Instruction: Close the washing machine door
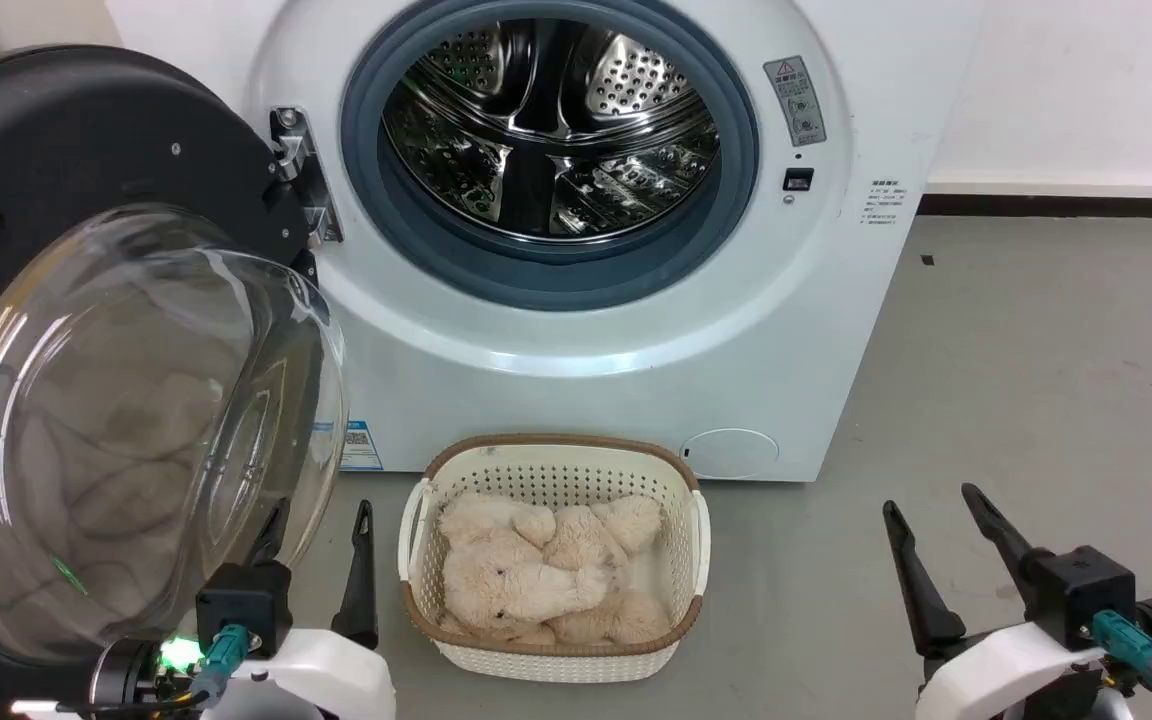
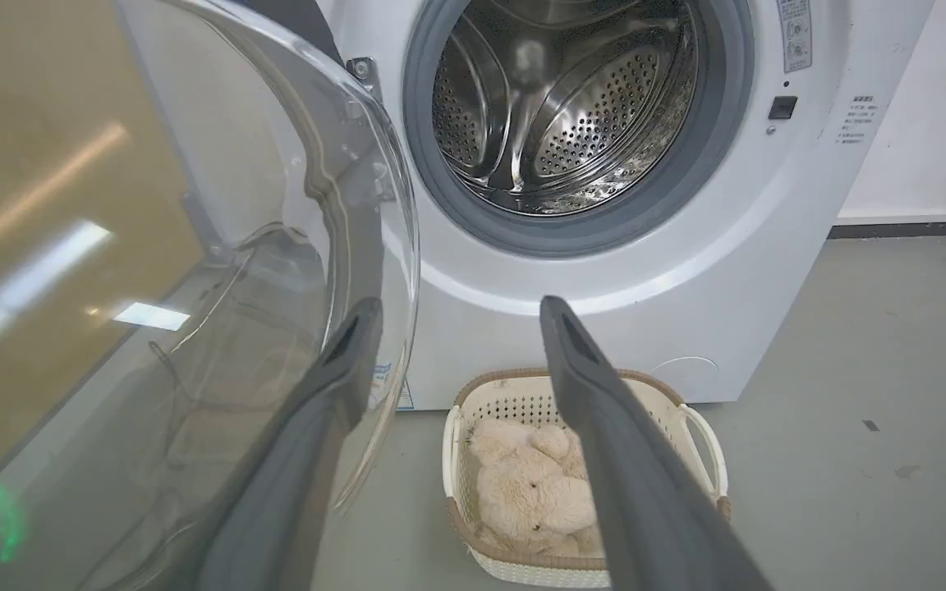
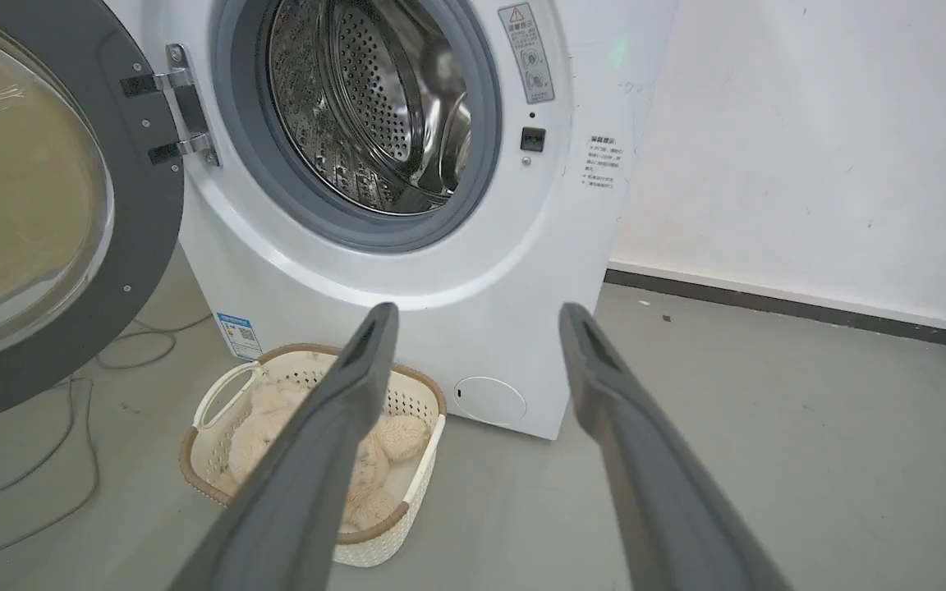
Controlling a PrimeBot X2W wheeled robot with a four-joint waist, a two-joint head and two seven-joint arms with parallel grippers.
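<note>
The white washing machine (image 1: 586, 400) stands ahead with its steel drum (image 1: 546, 120) exposed inside a grey gasket. Its door (image 1: 86, 130), black-rimmed with a bulging clear glass bowl (image 1: 136, 420), hangs wide open on left-side hinges. My left gripper (image 1: 321, 530) is open at the lower left, close beside the bowl, one finger showing through the glass. In the left wrist view the left gripper (image 2: 458, 308) points at the machine front (image 2: 481, 328), with the bowl (image 2: 235, 246) alongside its left finger. My right gripper (image 1: 931, 505) is open and empty at the lower right, far from the door (image 3: 144, 246).
A white perforated basket (image 1: 556, 445) of beige plush toys (image 1: 536, 570) sits on the grey floor right before the machine, between my arms. Cables (image 3: 71, 410) trail on the floor under the open door. A white wall (image 3: 810, 148) runs along the right.
</note>
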